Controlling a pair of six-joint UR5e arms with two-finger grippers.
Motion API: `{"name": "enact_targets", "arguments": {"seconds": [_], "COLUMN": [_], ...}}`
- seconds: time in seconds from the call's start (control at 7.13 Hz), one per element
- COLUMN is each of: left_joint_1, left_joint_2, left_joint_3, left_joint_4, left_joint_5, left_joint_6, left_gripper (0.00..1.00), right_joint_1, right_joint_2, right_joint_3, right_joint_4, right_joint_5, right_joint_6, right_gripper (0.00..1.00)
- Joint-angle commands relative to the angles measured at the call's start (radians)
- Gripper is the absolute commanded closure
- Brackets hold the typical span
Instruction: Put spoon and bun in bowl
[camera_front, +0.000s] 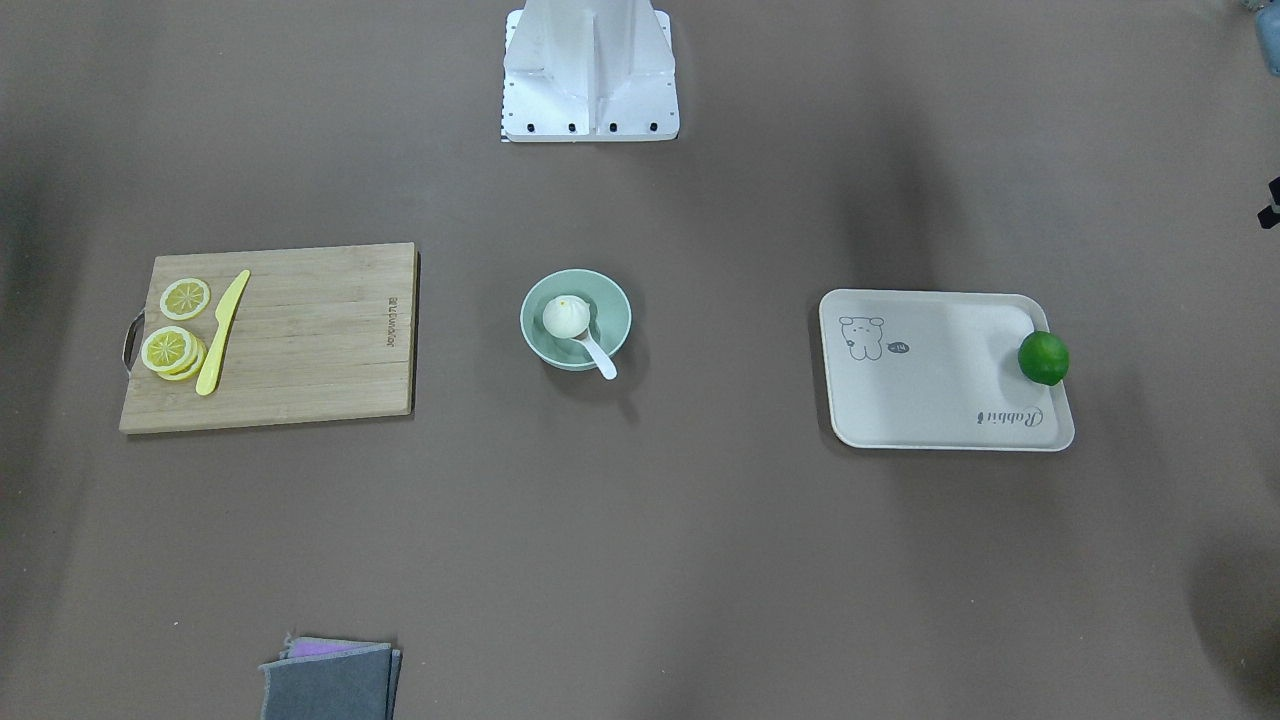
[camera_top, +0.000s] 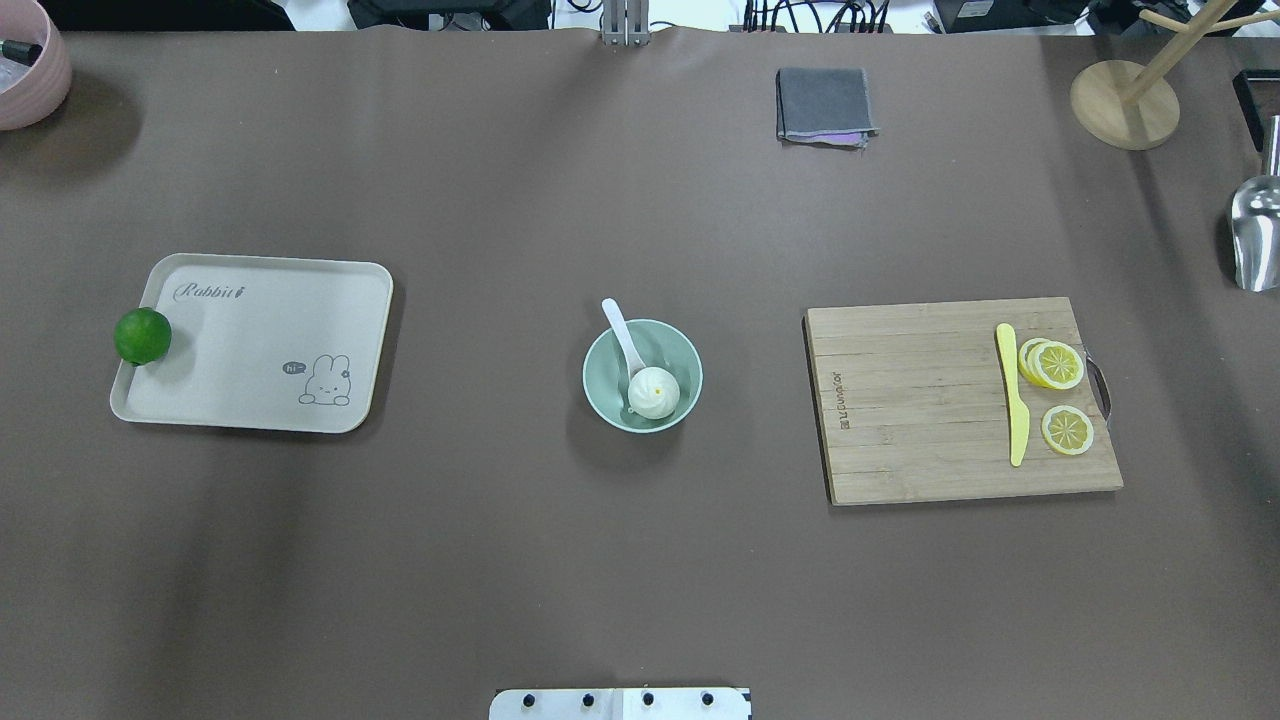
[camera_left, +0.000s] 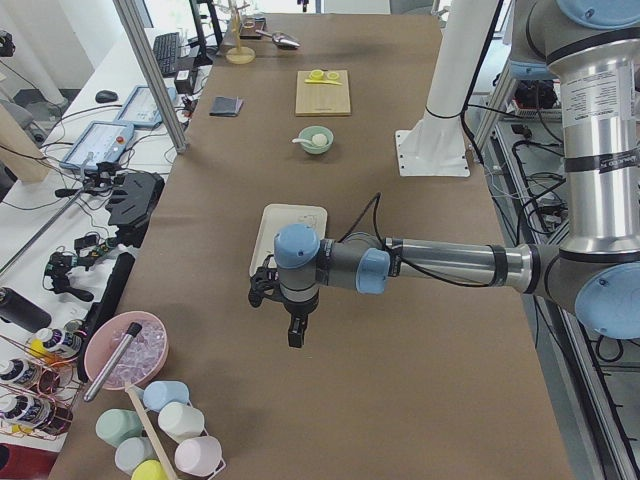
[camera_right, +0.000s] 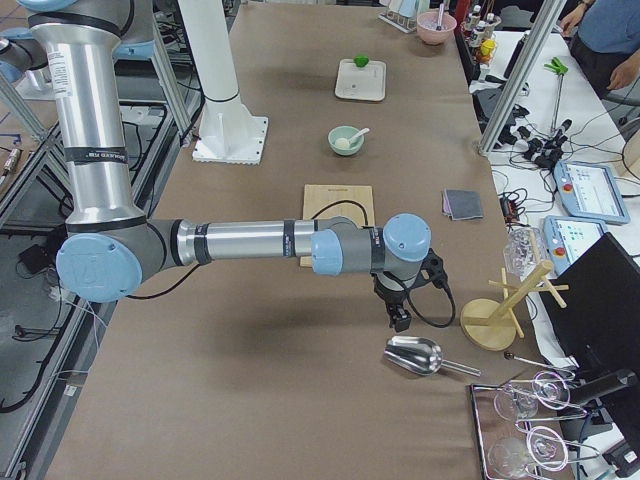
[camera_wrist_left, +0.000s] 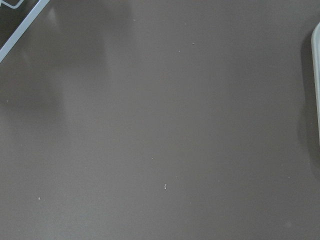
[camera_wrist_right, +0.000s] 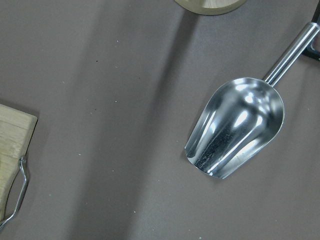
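Observation:
The pale mint-green bowl (camera_front: 612, 296) stands at the table's middle; it also shows in the overhead view (camera_top: 678, 350). The white bun (camera_front: 564, 315) with its yellow dot lies inside the bowl. The white spoon (camera_front: 601, 358) rests in the bowl under the bun, its handle sticking out over the rim (camera_top: 619, 323). My left gripper (camera_left: 295, 336) hangs over bare table beyond the tray, far from the bowl. My right gripper (camera_right: 400, 318) hangs over the metal scoop, far from the bowl. Both show only in side views, and they are open.
A beige rabbit tray (camera_front: 940, 400) has a green lime (camera_front: 1043, 357) at its edge. A wooden cutting board (camera_front: 310, 340) carries lemon slices (camera_front: 172, 350) and a yellow knife (camera_front: 222, 332). A grey cloth (camera_front: 330, 680), a metal scoop (camera_wrist_right: 235, 127) and a wooden stand (camera_top: 1125, 105) lie nearby.

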Motion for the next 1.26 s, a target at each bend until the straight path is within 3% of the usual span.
{"name": "enact_targets", "arguments": {"seconds": [0.0,1.12], "left_joint_1": [-0.021,-0.078], "left_joint_2": [0.024,0.035], "left_joint_3": [0.000,-0.014], "left_joint_4": [0.002,0.002], "left_joint_5": [-0.071,-0.060], "left_joint_6": [0.000,0.006], "left_gripper": [0.01,0.01], "right_joint_1": [-0.001,0.006], "right_joint_2": [-0.012,-0.032], "right_joint_3": [-0.001,0.022], "right_joint_4": [0.006,0.009], "right_joint_5": [-0.004,-0.003], "right_joint_6": [-0.002,0.001], "right_gripper": [0.00,0.00]}}
